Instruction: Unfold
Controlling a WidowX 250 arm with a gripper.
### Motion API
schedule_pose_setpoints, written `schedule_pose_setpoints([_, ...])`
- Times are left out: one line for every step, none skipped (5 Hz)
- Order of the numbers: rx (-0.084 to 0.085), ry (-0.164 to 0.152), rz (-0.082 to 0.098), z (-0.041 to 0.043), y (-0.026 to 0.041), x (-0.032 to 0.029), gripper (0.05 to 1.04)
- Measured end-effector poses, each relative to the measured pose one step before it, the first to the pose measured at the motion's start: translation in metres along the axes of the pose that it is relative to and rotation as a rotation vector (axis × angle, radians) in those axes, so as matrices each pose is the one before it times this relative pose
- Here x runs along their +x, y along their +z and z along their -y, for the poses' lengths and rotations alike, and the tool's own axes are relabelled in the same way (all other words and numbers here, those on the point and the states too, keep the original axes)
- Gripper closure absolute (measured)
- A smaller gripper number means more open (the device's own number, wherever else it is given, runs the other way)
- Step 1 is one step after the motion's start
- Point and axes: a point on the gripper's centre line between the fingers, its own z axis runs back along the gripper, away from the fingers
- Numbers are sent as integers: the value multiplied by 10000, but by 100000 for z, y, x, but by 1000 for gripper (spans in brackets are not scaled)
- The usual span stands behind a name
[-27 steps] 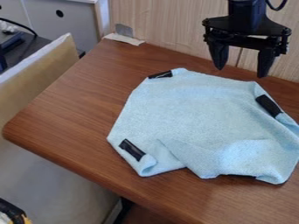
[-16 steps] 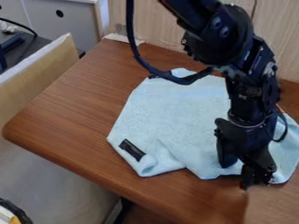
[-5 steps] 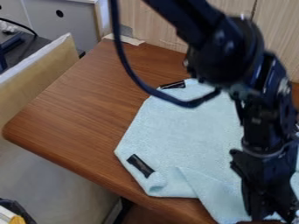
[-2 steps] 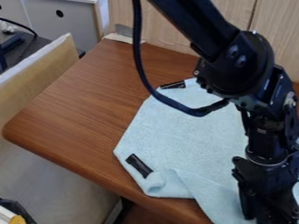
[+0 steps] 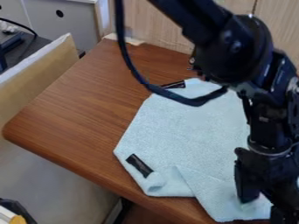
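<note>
Camera view: the black gripper (image 5: 262,206) hangs down at the lower right, over the low right part of the pale blue cloth (image 5: 181,131). Its fingers (image 5: 248,186) stand open, spread apart, with a patch of cloth in sight between them. The cloth lies on the brown wooden surface (image 5: 76,113), right of its middle, between the far edge and the near edge, and partly hidden by the arm (image 5: 234,48). Just left of the gripper, a flap is folded over, its crease slanting down to the right. Further left, the cloth's near left corner is curled up in a soft roll, close to the surface's near edge. Beside that roll sits a black strip (image 5: 139,165) on the cloth's border; a second black strip (image 5: 174,85) marks the far left part of the cloth. The arm slants down from the top edge, and a thick black cable (image 5: 131,65) loops down from it, passing across the view of the cloth's far part. Outward from there, a pale scrap (image 5: 130,40) lies at the surface's far left corner, against light wood panelling (image 5: 163,22). Left of the surface stand a tan panel (image 5: 35,83) with a whitish top edge and a gray cabinet (image 5: 61,28) with a round dark hole.
</note>
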Motion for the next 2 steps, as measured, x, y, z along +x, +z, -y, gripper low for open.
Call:
schedule_pose_setpoints([-43, 66, 127, -224, 1845, 483, 82])
schedule_pose_setpoints([-121, -9, 356, 227, 2297, 485, 82])
